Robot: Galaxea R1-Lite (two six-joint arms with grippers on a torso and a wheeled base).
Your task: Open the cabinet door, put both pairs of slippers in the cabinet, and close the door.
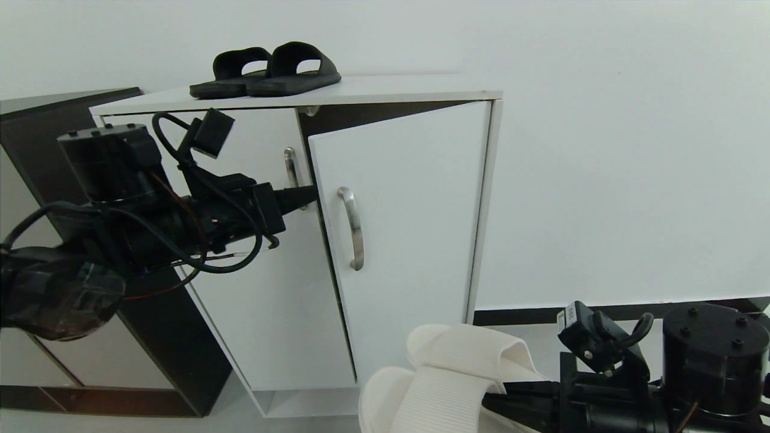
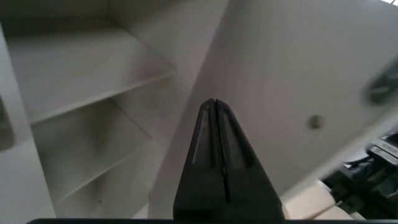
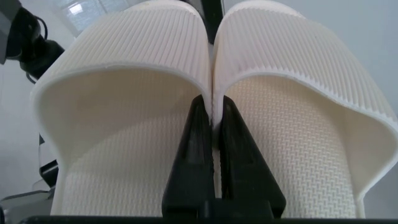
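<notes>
The white cabinet stands in the middle of the head view, against a pale wall. A dark unit sits just beside it at the left edge of the frame. The left door lies flush shut. The right door is swung out a little, with a dark gap along its top and its inner edge. Each door has a curved metal handle, the left handle and the right handle, on either side of that gap.

The left pincer comes in from the left of the frame. Its tips sit at the right door's inner edge, between the two handles. In the left wrist view the left pincer has its fingers pressed together with nothing between them. Past them are the shelves inside the cabinet and the inner face of the right door.

The black slippers lie side by side on the cabinet top, in the upper middle of the frame, towards its left end.

The white slippers are at the bottom centre of the frame, below the right door and off the floor. The right pincer holds them, reaching in from the lower right corner. In the right wrist view the right pincer is clamped on the two touching inner edges of the white slippers, whose ribbed straps arch up on either side of it.
</notes>
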